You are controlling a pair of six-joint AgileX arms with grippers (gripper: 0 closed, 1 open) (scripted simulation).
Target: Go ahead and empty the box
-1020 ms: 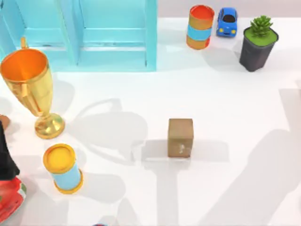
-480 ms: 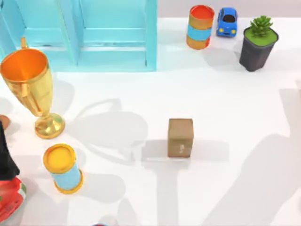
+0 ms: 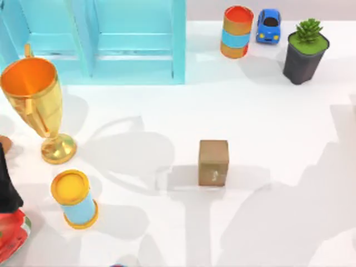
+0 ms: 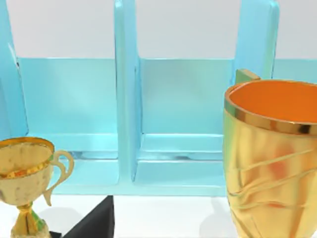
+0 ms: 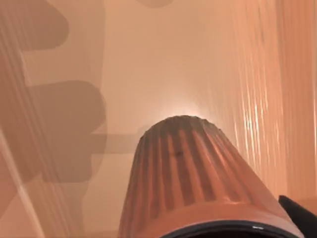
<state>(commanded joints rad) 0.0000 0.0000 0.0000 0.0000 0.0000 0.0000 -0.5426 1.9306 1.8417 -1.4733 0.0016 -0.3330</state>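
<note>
Box: small brown cardboard-like block, matte, near table centre, standing free; long axis runs near-to-far in the top view, flaps apparently closed, though the lid detail is hard to read. Jaw state of either gripper cannot be told. Near left: yellow-topped can with blue band, upright. Behind it a glossy gold trophy with orange interior; the left wrist view shows its smooth wall close up. Far left: pale-blue shelf with vertical dividers. Far right: second can, blue toy car, plant in a black pot.
</note>
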